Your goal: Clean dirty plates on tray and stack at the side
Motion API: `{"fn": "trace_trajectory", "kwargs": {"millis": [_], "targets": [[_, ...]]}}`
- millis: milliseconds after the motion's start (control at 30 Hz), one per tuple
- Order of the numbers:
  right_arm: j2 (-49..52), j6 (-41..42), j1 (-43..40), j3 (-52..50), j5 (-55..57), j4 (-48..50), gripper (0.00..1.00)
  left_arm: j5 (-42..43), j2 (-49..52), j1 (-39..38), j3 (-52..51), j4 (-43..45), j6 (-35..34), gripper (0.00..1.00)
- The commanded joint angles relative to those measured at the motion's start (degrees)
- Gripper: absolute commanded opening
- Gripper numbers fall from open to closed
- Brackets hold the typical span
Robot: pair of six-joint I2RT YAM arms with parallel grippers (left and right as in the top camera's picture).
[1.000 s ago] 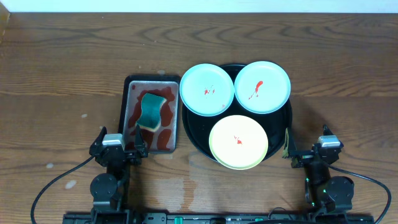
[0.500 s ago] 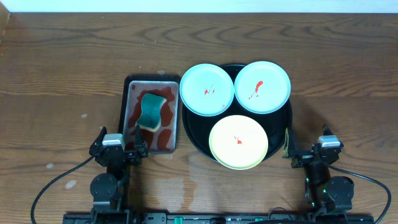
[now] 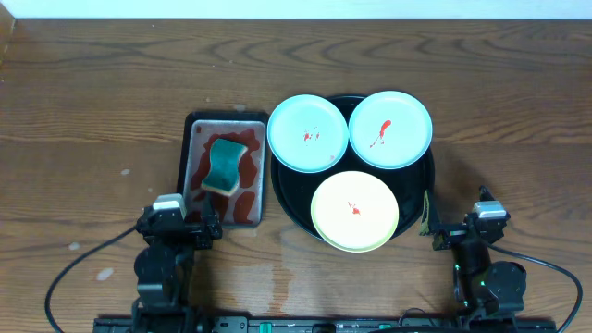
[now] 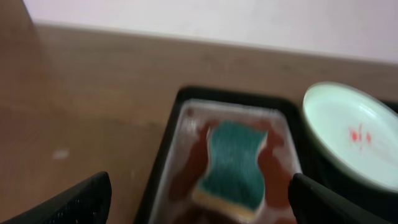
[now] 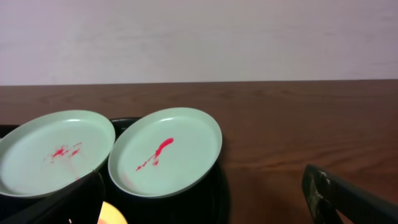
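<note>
Three dirty plates lie on the round black tray (image 3: 428, 181): a mint plate (image 3: 308, 133) at the back left, a mint plate (image 3: 390, 129) at the back right, and a yellow plate (image 3: 354, 211) in front. All have red smears. My left gripper (image 3: 180, 225) is open and empty at the near end of the small red-stained tray. My right gripper (image 3: 470, 231) is open and empty, right of the black tray. The right wrist view shows both mint plates (image 5: 53, 152) (image 5: 165, 151) ahead of the open fingers (image 5: 205, 208). The left wrist view is blurred, with its fingers (image 4: 199, 211) spread.
A small rectangular red-stained tray (image 3: 184, 157) lies left of the black tray and holds a green sponge (image 3: 223, 166). The sponge (image 4: 233, 163) also shows in the left wrist view, just ahead of the fingers. Bare wooden table surrounds both trays.
My left arm has shifted slightly near the small tray's front end. The right arm and the plates have not moved.
</note>
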Motion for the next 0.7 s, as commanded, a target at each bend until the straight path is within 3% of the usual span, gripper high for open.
{"fn": "trace_trajectory", "kwargs": {"millis": [0,300,667], "targets": [[1.8,0.7,0.6,2.6,-1.2,-1.6,0.99,-0.5,5.9,0.2,7.2,-1.7,-1.0,0.91],[18.3,0.7,0.6,18.0,-2.5,-9.3,0.99,0.2,26.4,0.2,25.6,-14.4,-1.2,0.91],[37.1,0.7,0.6,47.3,-10.8,-29.6,0.99,0.2,34.5,0.1,41.2,-31.2,-1.2,0.91]]}}
